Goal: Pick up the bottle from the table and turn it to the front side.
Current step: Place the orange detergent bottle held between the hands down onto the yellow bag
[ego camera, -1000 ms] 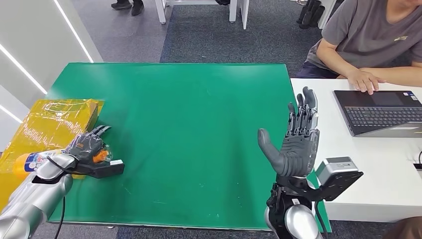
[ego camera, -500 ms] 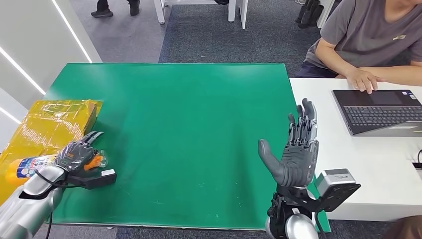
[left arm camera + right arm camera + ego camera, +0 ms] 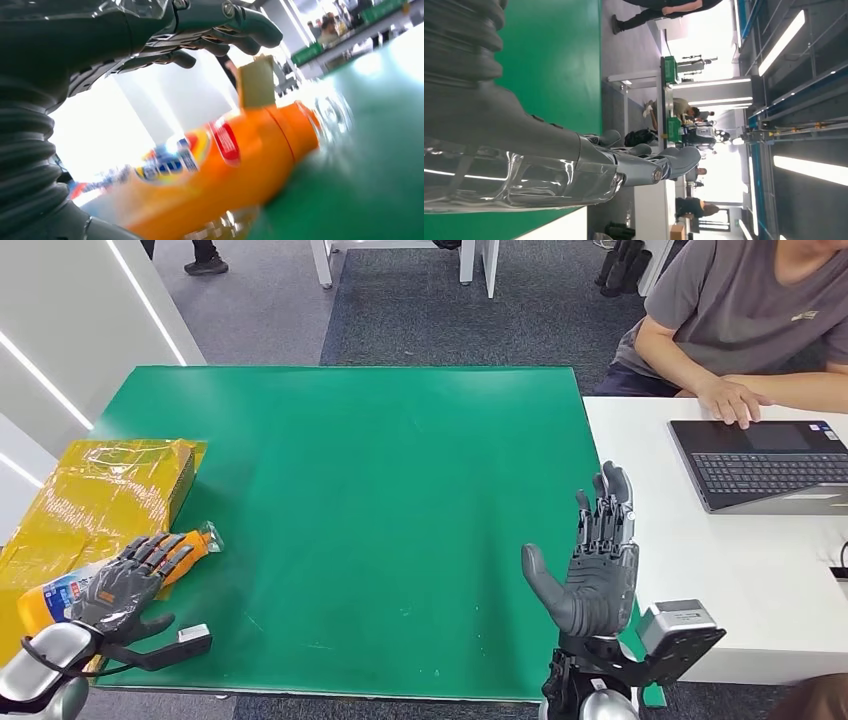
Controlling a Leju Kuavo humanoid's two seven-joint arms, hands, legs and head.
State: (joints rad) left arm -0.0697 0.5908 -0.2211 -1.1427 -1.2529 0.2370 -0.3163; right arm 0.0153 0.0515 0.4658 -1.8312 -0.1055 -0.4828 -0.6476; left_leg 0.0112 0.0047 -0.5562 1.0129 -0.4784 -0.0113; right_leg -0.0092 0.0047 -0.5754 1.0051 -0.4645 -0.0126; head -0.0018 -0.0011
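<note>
Lying on its side at the left edge of the green table (image 3: 380,470), the orange bottle (image 3: 60,592) runs diagonally: cap end up and to the right onto the green surface, base end down-left over the yellow wrapped box (image 3: 100,490). Label with blue and red print faces up. Left hand (image 3: 125,590) rests over the bottle's middle, fingers (image 3: 235,30) spread and extended above it, not wrapped around; in the wrist view a clear gap shows between fingers and bottle (image 3: 225,165). Right hand (image 3: 595,560) is raised upright near the table's right edge, palm flat, fingers apart, holding nothing. Farther right, a person's hand (image 3: 735,400) rests by a laptop (image 3: 770,465) on a white desk (image 3: 740,590).
</note>
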